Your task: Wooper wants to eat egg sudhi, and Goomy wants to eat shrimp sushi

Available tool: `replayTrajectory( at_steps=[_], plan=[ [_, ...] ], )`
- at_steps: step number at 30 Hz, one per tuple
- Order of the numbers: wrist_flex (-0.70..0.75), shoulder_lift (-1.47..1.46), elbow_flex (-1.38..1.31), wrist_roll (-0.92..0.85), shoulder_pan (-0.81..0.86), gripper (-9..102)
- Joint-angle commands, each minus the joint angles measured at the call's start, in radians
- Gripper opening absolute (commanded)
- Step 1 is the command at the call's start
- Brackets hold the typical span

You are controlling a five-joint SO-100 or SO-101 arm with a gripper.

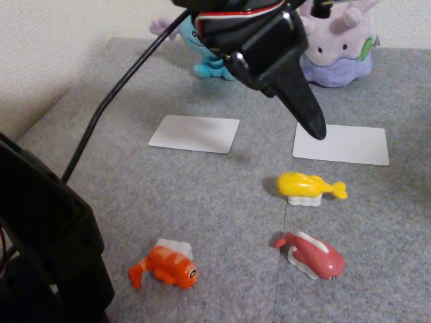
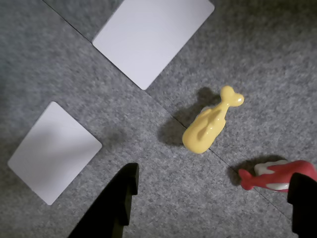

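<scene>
In the fixed view the light-blue Wooper (image 1: 202, 50) sits at the back, partly hidden behind my gripper (image 1: 304, 113). The lilac Goomy (image 1: 340, 50) sits to its right. The yellow egg sushi (image 1: 310, 187) lies on the grey carpet in front of the right-hand white card (image 1: 341, 144). The orange striped shrimp sushi (image 1: 167, 264) lies at the front left. In the wrist view my gripper (image 2: 215, 176) hangs open and empty above the carpet. The egg sushi (image 2: 208, 126) lies just ahead of the gap between the fingers (image 2: 116, 203).
A second white card (image 1: 194, 133) lies in front of Wooper. A pinkish-red fish toy (image 1: 311, 256) lies near the egg sushi, close to the right finger in the wrist view (image 2: 280, 176). The black arm base (image 1: 47, 249) and its cable (image 1: 108, 108) occupy the left side.
</scene>
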Motion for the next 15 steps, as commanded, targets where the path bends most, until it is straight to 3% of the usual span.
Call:
replayTrajectory(
  at_steps=[1, 15],
  plan=[
    [0.017, -0.058, -0.103, 0.014, 0.008, 35],
    [-0.009, -0.383, -0.202, 0.017, 0.075, 35]
  ],
)
